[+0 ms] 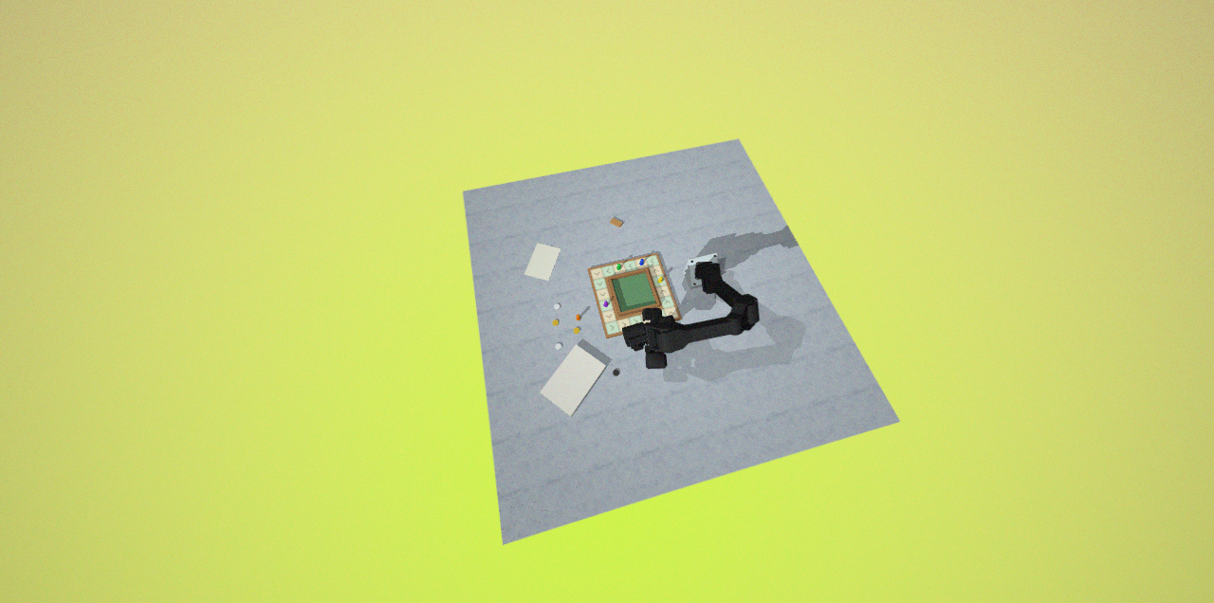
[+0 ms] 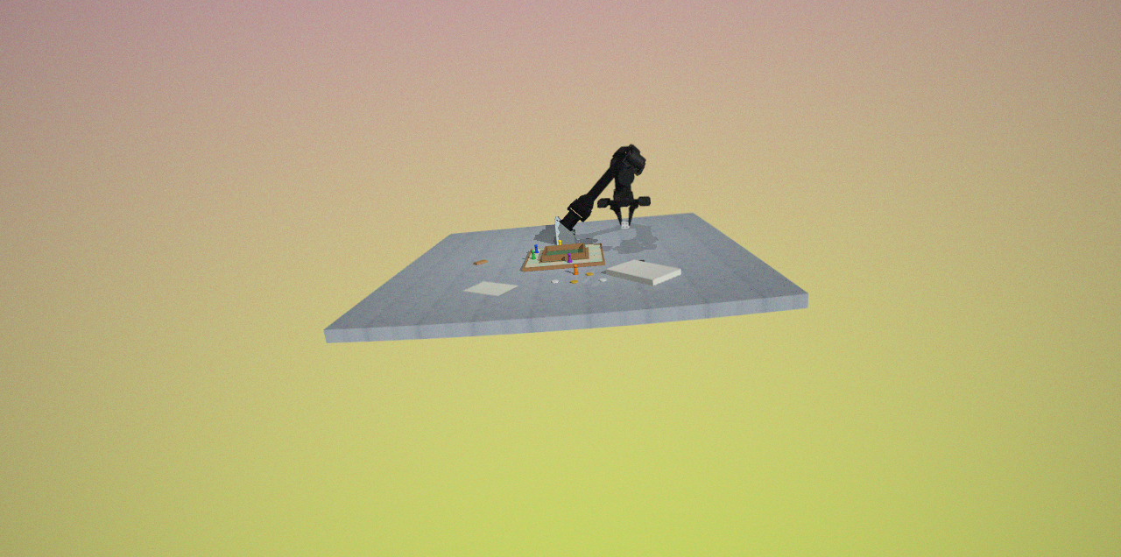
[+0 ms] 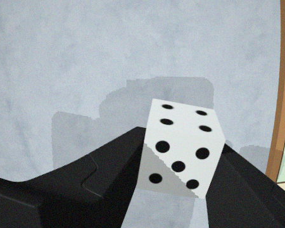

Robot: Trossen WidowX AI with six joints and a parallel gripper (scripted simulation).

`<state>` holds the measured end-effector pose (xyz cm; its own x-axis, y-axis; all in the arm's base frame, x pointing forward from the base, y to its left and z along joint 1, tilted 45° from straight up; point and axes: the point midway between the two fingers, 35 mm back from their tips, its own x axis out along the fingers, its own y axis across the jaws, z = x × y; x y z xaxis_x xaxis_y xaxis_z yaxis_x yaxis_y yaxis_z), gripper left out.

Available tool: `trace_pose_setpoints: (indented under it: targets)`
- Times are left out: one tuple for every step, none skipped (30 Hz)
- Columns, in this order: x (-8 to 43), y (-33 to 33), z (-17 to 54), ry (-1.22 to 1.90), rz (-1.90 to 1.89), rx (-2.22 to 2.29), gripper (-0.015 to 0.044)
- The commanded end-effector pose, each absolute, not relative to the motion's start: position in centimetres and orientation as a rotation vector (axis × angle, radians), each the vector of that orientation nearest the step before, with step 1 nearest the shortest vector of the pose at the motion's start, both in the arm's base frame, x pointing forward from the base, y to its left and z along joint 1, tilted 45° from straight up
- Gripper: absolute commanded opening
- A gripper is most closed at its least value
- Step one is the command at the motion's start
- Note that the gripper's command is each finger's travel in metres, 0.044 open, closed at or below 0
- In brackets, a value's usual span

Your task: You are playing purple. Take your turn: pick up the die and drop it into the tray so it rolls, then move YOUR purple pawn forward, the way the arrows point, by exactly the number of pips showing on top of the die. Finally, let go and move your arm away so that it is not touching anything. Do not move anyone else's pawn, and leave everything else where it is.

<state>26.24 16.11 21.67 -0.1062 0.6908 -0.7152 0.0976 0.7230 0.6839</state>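
Black claw point(image 3: 177, 199) gripping die point(image 3: 182, 148) (board point(image 3: 284, 68) beside)

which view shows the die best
The wrist view: the die is near the middle of the frame, pips sharp, pinched in the hand. In the exterior view it is only a white speck under the hand. In the top view the arm hides it.

White die point(image 3: 182, 148) in gripper point(image 3: 177, 182), lifted.
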Motion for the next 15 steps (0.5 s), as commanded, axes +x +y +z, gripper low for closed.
trace_pose_setpoints:
  targets:
    - [26.1,14.8,23.4,1.622,0.575,0.653,0.0]
    - [26.1,14.6,23.6,1.622,0.575,0.654,0.0]
    - [26.1,14.6,23.7,1.622,0.575,0.654,0.0]
    - [26.1,14.6,23.7,1.622,0.575,0.654,0.0]
    - [26.1,14.5,23.6,1.624,0.57,0.658,0.0]
    - [26.3,14.3,23.3,1.63,0.556,0.67,0.0]
    - [26.5,14.1,22.9,1.64,0.531,0.69,0.0]
    - [26.8,13.7,22.4,1.652,0.501,0.713,0.0]
    - [27.1,13.4,21.8,1.664,0.471,0.737,0.0]
    - [27.3,13.0,21.3,1.675,0.441,0.761,0.0]
    - [27.6,12.7,20.8,1.686,0.411,0.785,0.0]
    - [27.8,12.3,20.3,1.696,0.381,0.809,0.0]
    - [28.0,12.0,19.7,1.706,0.351,0.833,0.0]
    - [28.2,11.6,19.2,1.716,0.32,0.858,0.0]
    - [28.4,11.2,18.7,1.726,0.29,0.882,0.0]
